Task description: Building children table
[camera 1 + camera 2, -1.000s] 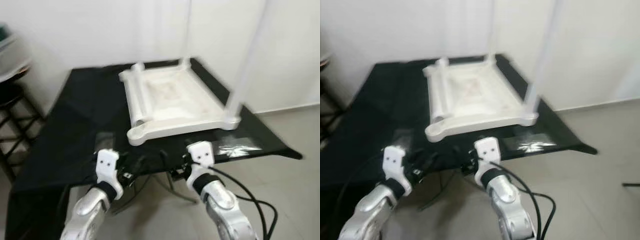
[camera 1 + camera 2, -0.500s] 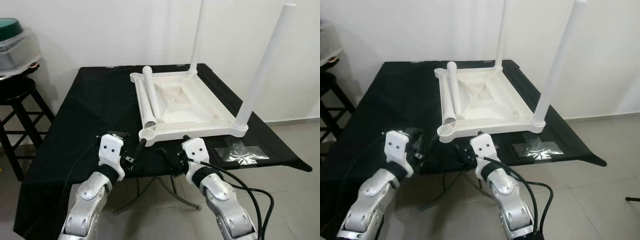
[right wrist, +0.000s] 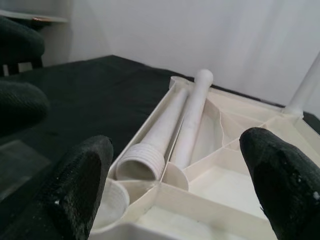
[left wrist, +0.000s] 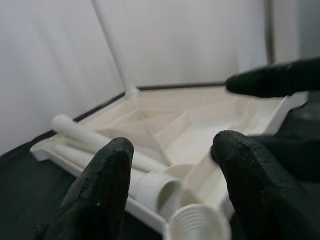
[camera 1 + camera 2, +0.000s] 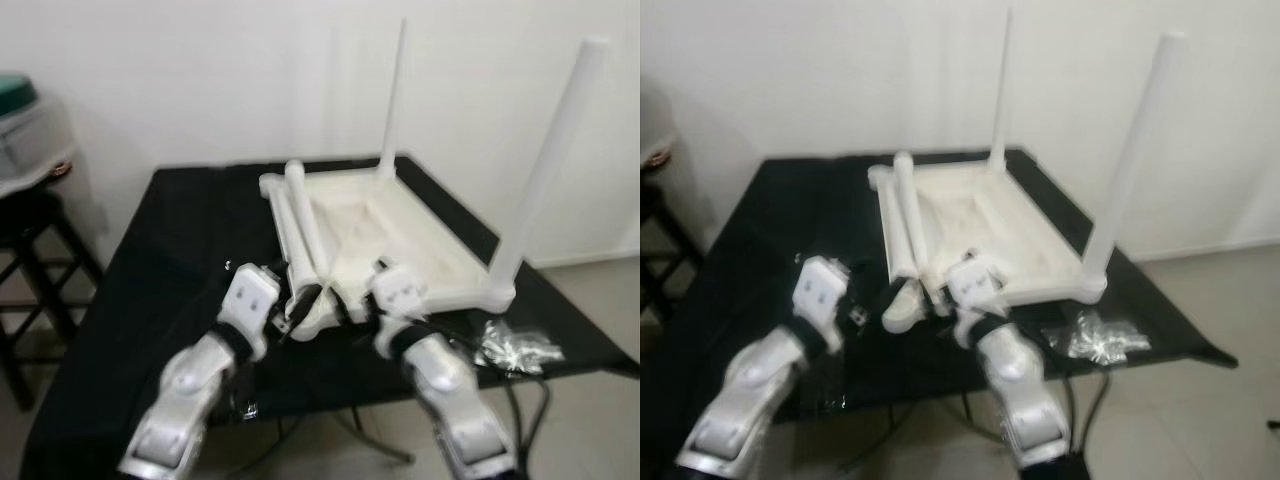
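Blur smears the upturned white tabletop (image 5: 400, 235) on the black table (image 5: 160, 260), its loose legs (image 5: 305, 230) running 12 to 6 o'clock toward the wide-spread left gripper (image 5: 297, 308) and right gripper (image 5: 345, 305).

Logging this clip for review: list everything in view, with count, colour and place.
table top: one, white, upside down on the black cloth.
standing legs: two, white, upright at its far and right corners.
loose legs: two, white, lying along its left edge.
black cloth: one, covering the work table.
plastic bag: one, clear, on the cloth right of the table top.
stool: one, dark, at far left, with a container on it.
left gripper: jaws open, by the loose legs' ends.
right gripper: jaws open, at the near corner.
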Motion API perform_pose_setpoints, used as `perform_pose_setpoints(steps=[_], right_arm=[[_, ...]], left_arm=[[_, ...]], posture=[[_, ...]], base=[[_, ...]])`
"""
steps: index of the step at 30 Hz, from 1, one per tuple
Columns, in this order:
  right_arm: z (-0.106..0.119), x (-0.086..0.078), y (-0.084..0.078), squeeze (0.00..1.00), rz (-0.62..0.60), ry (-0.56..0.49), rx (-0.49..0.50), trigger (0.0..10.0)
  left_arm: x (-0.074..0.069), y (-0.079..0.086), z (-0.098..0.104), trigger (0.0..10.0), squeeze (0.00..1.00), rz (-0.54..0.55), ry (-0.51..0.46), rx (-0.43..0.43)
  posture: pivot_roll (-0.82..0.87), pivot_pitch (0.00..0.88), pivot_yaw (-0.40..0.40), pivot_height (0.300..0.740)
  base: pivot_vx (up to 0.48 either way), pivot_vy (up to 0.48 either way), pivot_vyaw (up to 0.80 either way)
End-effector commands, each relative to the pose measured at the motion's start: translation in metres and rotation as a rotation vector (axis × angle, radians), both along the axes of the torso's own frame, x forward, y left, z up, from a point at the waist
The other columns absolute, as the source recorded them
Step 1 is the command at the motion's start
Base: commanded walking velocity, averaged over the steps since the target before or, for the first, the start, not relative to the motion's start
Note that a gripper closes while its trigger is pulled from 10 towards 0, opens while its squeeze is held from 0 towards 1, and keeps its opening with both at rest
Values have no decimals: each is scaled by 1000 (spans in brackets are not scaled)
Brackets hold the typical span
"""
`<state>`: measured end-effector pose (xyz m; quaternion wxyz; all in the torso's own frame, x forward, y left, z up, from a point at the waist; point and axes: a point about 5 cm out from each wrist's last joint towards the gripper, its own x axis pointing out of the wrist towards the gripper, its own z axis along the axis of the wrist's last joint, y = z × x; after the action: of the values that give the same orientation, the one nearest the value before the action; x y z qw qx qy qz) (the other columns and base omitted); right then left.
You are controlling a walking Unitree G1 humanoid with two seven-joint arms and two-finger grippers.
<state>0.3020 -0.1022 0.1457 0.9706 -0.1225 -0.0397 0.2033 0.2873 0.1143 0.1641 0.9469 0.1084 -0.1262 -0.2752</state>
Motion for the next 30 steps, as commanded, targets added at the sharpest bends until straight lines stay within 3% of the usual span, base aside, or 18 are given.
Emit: perform_pose_setpoints(steps=[1,3,6,9,11,14,15,19,24,30], right_arm=[[-4,4,-16,0,-52,7,-28,10000],[-6,5,-22,0,-86,14,-40,10000],[-6,5,-24,0,-95,16,-39,10000],[-11,5,-33,0,-130,35,-42,10000],[-14,4,-35,0,-137,41,-46,10000],[-16,3,-35,0,-143,46,-51,10000],[-19,3,-36,0,-153,57,-49,10000],[-22,2,-36,0,-156,64,-49,10000],[-23,2,-36,0,-154,68,-49,10000],[-28,-2,-24,0,-73,95,-32,10000]], left_arm=[[2,-8,6,10000,0,-51,-63,106],[2,-4,8,10000,0,-67,-82,191],[2,-2,8,10000,0,-75,-85,213],[2,12,6,10000,0,-86,-65,374],[4,22,5,10000,0,-62,-42,436],[5,25,4,10000,0,-49,-26,442],[5,34,1,10000,0,-1,0,452],[4,39,-4,10000,0,28,15,471],[3,40,-7,10000,0,31,24,478],[2,39,-15,10000,0,37,52,561]], posture=[[-130,0,4,740],[-132,0,7,740],[-132,0,7,740],[-126,0,13,740],[-122,0,13,740],[-118,0,14,740],[-109,0,16,740],[-105,0,14,740],[-98,0,13,740],[-93,0,16,740]], base=[[289,0,0],[0,0,0],[0,0,0],[0,0,0],[0,0,0],[0,0,0],[0,-465,0],[0,-463,0],[0,-455,0],[0,0,0]])
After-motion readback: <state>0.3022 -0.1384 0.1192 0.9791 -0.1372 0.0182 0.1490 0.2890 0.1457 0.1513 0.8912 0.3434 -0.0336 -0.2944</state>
